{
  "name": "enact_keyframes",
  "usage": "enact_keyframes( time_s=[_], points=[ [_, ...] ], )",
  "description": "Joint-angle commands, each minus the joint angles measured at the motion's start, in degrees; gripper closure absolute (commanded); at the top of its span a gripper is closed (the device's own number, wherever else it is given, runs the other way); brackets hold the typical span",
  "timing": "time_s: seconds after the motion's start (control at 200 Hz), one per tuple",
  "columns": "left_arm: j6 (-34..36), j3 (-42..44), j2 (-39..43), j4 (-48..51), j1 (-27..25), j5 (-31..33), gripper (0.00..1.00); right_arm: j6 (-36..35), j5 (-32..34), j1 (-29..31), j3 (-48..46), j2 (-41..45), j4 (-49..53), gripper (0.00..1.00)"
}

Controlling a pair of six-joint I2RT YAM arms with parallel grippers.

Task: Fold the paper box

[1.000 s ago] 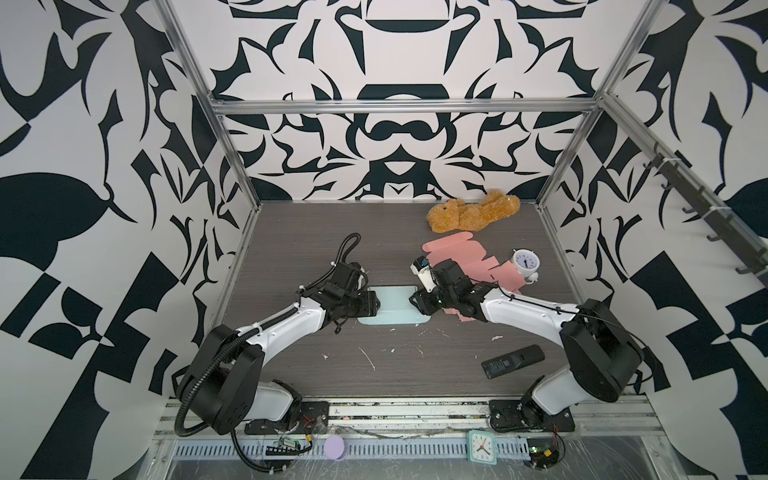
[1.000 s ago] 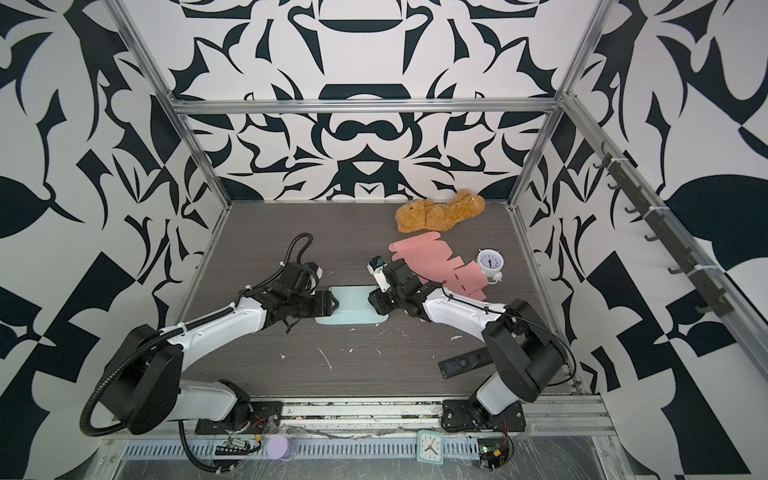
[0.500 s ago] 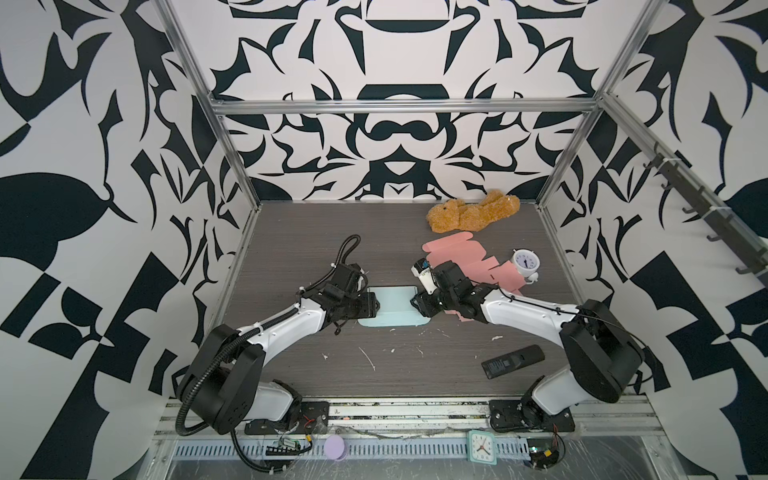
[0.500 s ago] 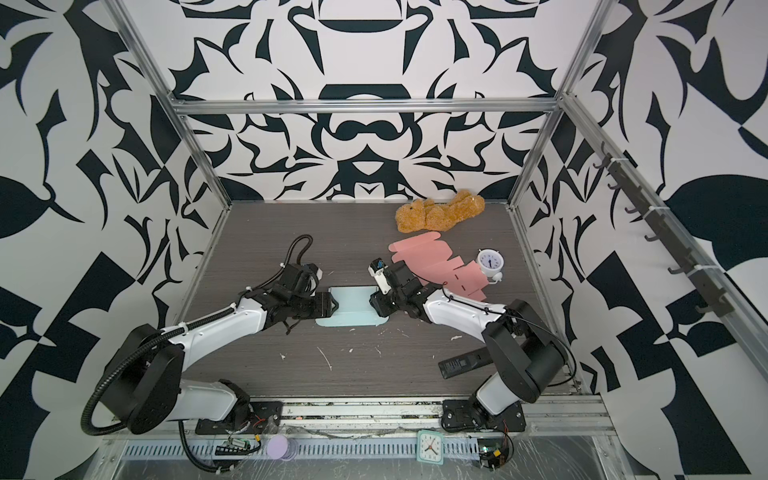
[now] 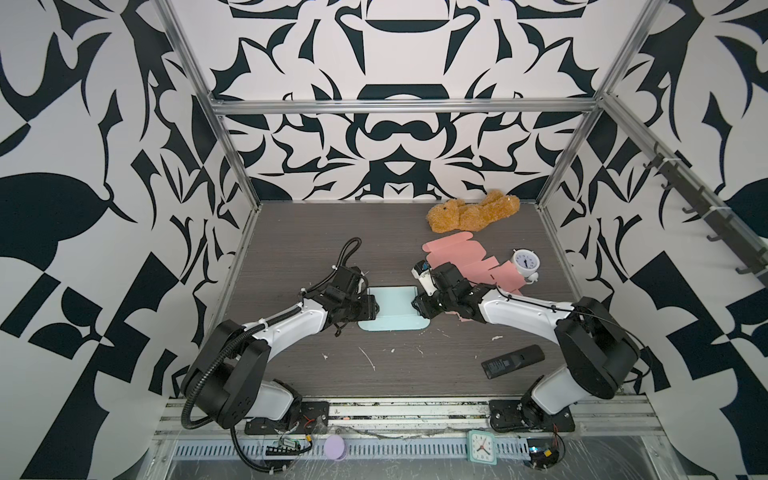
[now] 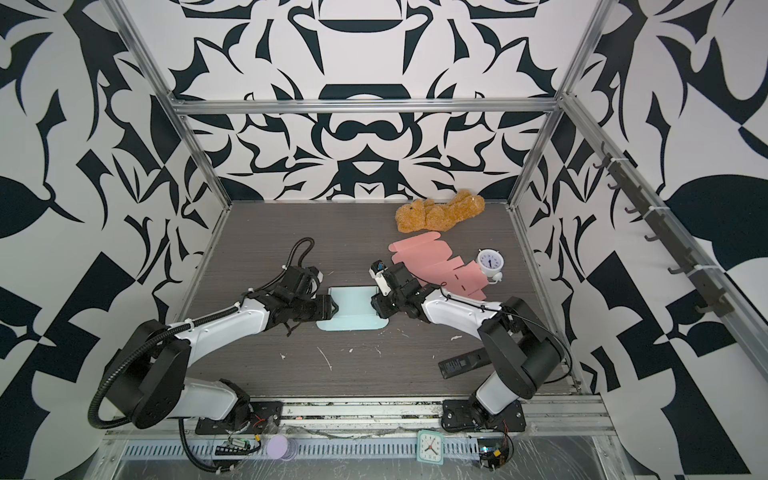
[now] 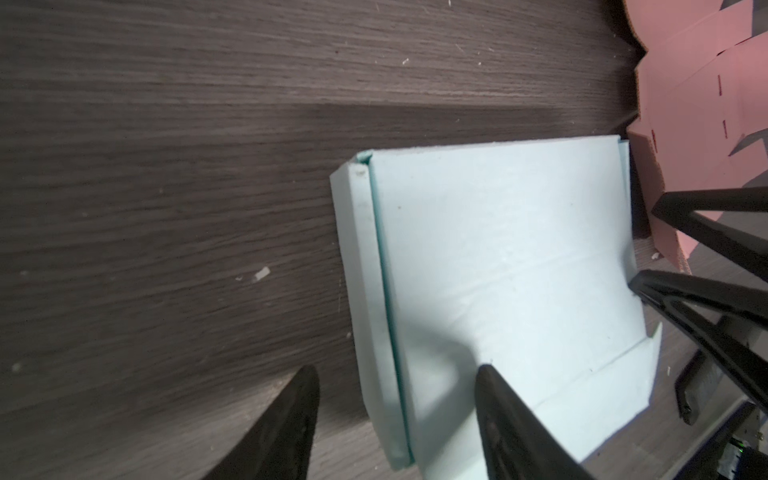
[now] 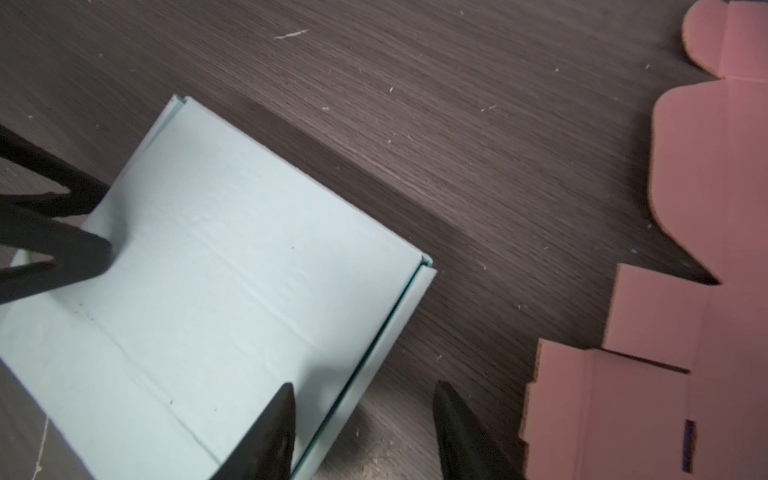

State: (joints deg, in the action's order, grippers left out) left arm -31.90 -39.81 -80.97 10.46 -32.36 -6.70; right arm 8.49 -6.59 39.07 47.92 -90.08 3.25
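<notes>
Left wrist: one blue box [image 7: 498, 249]

Paper box [image 5: 392, 309] at the middle of the table [image 5: 299, 249], between left gripper [image 5: 373, 310] and right gripper [image 5: 416, 308].
Behind-right lies a flat box blank [image 5: 455, 249], an alarm clock [image 5: 525, 262] at its right end, a plush bear [image 5: 473, 214] farther back; a remote control [image 5: 512, 360] lies front-right.

A robotics lab cell: an aluminium frame [image 5: 399, 107] holds patterned walls [image 5: 83, 124] around a wood-grain desk [image 5: 316, 232], two robot arms [image 5: 291, 328] bolted at its front edge.
</notes>
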Motion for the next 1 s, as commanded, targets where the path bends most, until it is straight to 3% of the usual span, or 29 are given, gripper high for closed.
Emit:
enact_keyframes(
  time_s=[0.0, 0.995],
  points=[
    [-0.5, 0.9, -0.6, 0.1, 0.2, -0.2, 0.37, -0.3, 0.9, -0.1, 0.8, -0.2, 0.6, 0.45],
    [-1.0, 2.0, -2.6, -2.2, 0.2, -0.4, 0.38, -0.5, 1.4, -0.1, 1.5, 0.1, 2.1, 0.46]
  ],
)
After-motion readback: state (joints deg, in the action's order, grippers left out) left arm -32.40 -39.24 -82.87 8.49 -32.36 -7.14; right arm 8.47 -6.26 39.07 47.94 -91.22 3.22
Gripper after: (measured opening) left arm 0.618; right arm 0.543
